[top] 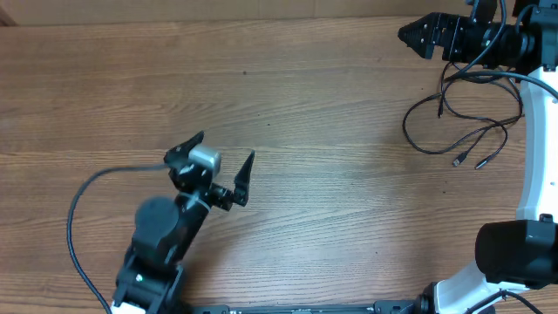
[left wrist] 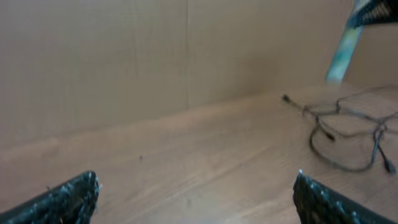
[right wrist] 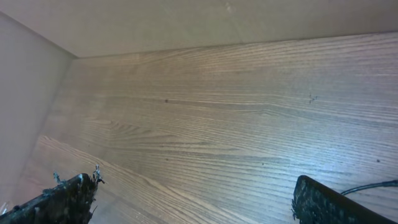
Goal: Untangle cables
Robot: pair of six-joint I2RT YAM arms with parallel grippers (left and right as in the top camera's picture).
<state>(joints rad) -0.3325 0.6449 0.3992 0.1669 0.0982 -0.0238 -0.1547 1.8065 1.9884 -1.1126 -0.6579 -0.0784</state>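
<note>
The cables (top: 462,122) are thin black cords lying in loose overlapping loops on the wooden table at the right, with small plugs at their ends near the front of the pile. They also show at the far right of the left wrist view (left wrist: 348,124). A short piece of cord (right wrist: 373,185) shows at the lower right of the right wrist view. My left gripper (top: 222,159) is open and empty at the lower left, far from the cables; its jaws (left wrist: 196,205) are spread wide. My right gripper (top: 417,33) is open and empty at the back right, just behind the cables; its jaws (right wrist: 193,205) are wide apart.
The wooden table (top: 314,105) is bounded by a plain wall at the back (left wrist: 155,56). The right arm's white link and thick black arm cable (top: 532,131) run beside the cords. The left arm's own thick cable (top: 83,201) curves at the lower left.
</note>
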